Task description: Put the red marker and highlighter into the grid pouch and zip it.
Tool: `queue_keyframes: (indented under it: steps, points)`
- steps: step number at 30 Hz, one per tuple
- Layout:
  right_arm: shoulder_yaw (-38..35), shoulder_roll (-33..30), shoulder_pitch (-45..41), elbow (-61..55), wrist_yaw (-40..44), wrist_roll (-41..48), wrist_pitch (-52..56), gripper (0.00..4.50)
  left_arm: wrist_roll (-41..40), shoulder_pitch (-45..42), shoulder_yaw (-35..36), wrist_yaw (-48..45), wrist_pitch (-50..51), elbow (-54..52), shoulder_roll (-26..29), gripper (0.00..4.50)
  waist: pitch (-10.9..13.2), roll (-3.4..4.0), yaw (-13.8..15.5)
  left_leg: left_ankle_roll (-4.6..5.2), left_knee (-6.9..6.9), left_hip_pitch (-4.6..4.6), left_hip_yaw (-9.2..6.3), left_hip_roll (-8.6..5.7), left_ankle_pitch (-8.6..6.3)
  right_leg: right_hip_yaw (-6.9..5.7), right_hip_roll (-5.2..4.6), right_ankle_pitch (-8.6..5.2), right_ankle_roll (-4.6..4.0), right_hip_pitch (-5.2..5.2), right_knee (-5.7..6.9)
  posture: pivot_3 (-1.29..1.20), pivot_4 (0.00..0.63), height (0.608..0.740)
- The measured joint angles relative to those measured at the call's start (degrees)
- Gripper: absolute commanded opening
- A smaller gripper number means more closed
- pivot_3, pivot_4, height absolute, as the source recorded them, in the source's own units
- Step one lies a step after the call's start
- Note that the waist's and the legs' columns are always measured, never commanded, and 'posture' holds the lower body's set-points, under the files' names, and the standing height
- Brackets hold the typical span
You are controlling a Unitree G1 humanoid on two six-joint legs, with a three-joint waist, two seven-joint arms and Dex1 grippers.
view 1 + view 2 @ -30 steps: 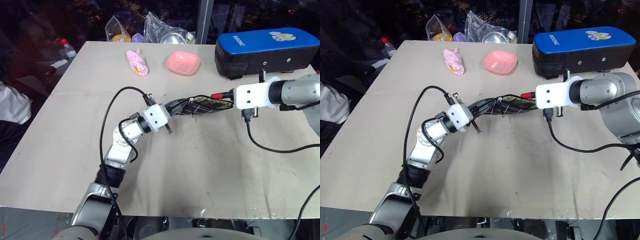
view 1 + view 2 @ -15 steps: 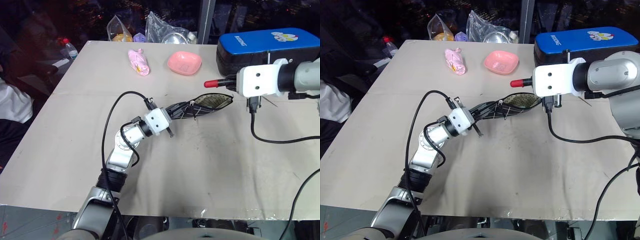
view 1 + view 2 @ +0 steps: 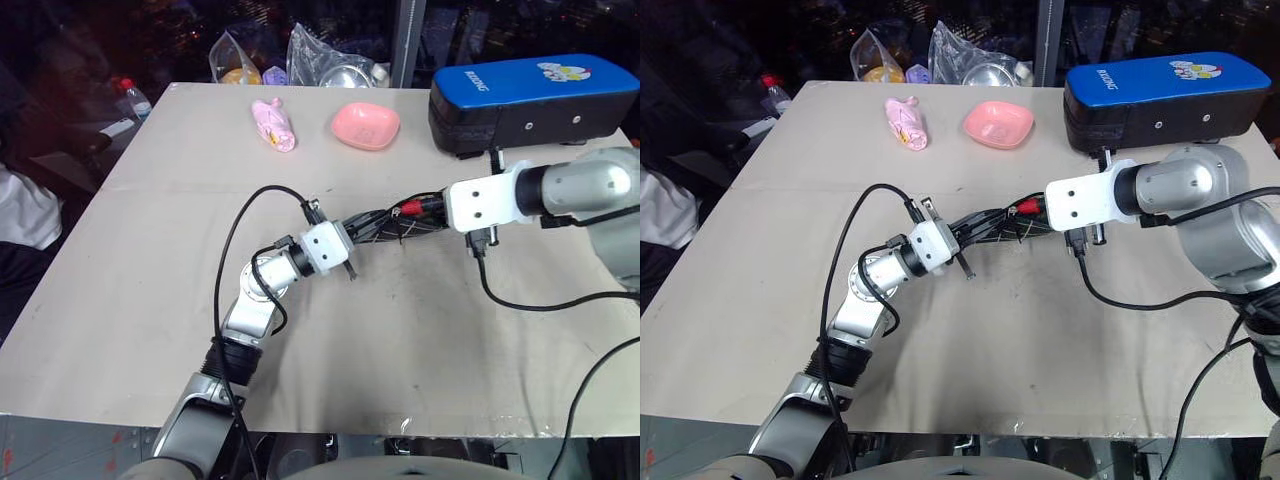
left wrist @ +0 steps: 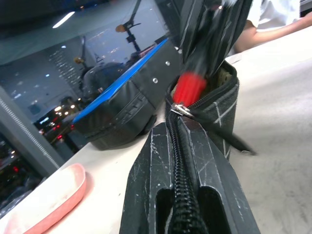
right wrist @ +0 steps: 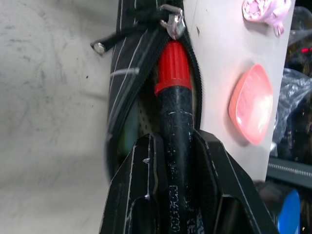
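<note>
The grid pouch [image 3: 392, 228] lies mid-table, its zipper open at the right end. My left gripper [image 3: 370, 226] is shut on the pouch's zipper edge; the left wrist view shows the fingers [image 4: 156, 161] clamped along the zip. From the right, my right gripper [image 3: 424, 207] is shut on the red marker [image 5: 173, 92] by its black middle. The marker's red tip [image 3: 408, 208] sits in the pouch mouth, just below the metal zipper pull [image 5: 173, 22]. The highlighter is hidden.
A large blue-and-black case [image 3: 530, 100] stands at the back right, close behind my right arm. A pink dish [image 3: 365, 125] and a pink wrapped item [image 3: 274, 124] lie further back, with plastic bags [image 3: 330, 62] at the far edge. A person's sleeve [image 3: 20, 205] shows at the left.
My right gripper came down and left with the red marker, whose tip went from above the pouch into its mouth. The left gripper kept its hold on the pouch.
</note>
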Motion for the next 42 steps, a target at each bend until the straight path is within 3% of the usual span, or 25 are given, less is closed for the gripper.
queue_keyframes:
  steps: [10, 18, 22, 29, 37, 42]
  points:
    - [2.0, 8.1, -0.2, 2.6, 0.7, -0.8, -0.7, 0.23, 0.0, 0.0, -0.2, 0.1, 0.0, -0.3, -1.0, 0.00, 0.0, 0.00, 0.2, 0.00, 0.03, -0.01, 0.02, -0.01, 0.00, -0.01, 0.00, 0.00, 0.00, 0.01, 0.01, 0.00, 0.150, 0.740]
    - [-0.1, 8.8, 0.9, 2.4, 2.3, 4.0, 3.6, 3.87, 0.0, 0.0, -0.3, 0.4, 0.0, -0.3, -1.8, 0.00, 0.0, 0.00, 0.3, 0.01, 0.02, -0.02, 0.01, -0.01, 0.00, -0.01, -0.01, 0.00, 0.00, 0.01, 0.01, 0.00, 0.150, 0.740]
    - [-5.4, 6.5, 0.7, 0.0, 4.0, 11.8, 12.7, 3.87, 0.0, -0.9, -0.8, 1.3, -0.1, -1.4, -2.9, 0.00, 0.0, -0.01, 0.4, 0.01, 0.02, -0.03, -0.04, -0.01, -0.01, -0.01, -0.01, 0.01, -0.01, 0.01, 0.01, 0.00, 0.150, 0.740]
    - [-30.6, 8.4, -1.8, -10.4, -2.1, 33.2, 45.1, 3.87, -0.1, 0.8, -0.2, 1.3, 0.8, -1.1, -2.0, 0.00, 0.0, -0.01, 0.1, 0.01, -0.02, -0.03, -0.19, 0.05, -0.01, 0.05, -0.21, 0.02, -0.06, 0.03, 0.02, 0.00, 0.150, 0.740]
    - [-34.9, 11.9, 2.3, -16.5, -12.9, 42.8, 54.7, 3.87, -0.5, 0.6, -0.1, 1.3, 1.0, -0.6, -2.1, 0.00, 0.0, 0.00, 0.2, 0.03, -0.02, -0.09, -0.22, -0.02, -0.02, 0.13, -0.14, 0.04, -0.08, 0.04, -0.01, 0.00, 0.150, 0.740]
    - [-35.9, 20.0, 10.2, -24.3, -20.7, 50.6, 66.2, 3.87, -0.5, 0.0, 0.2, 1.3, 1.0, 0.0, -2.4, 0.00, 0.0, -0.02, 0.2, 0.01, -0.03, -0.11, -0.30, 0.02, -0.01, 0.10, -0.14, 0.04, -0.08, 0.04, 0.00, 0.00, 0.150, 0.740]
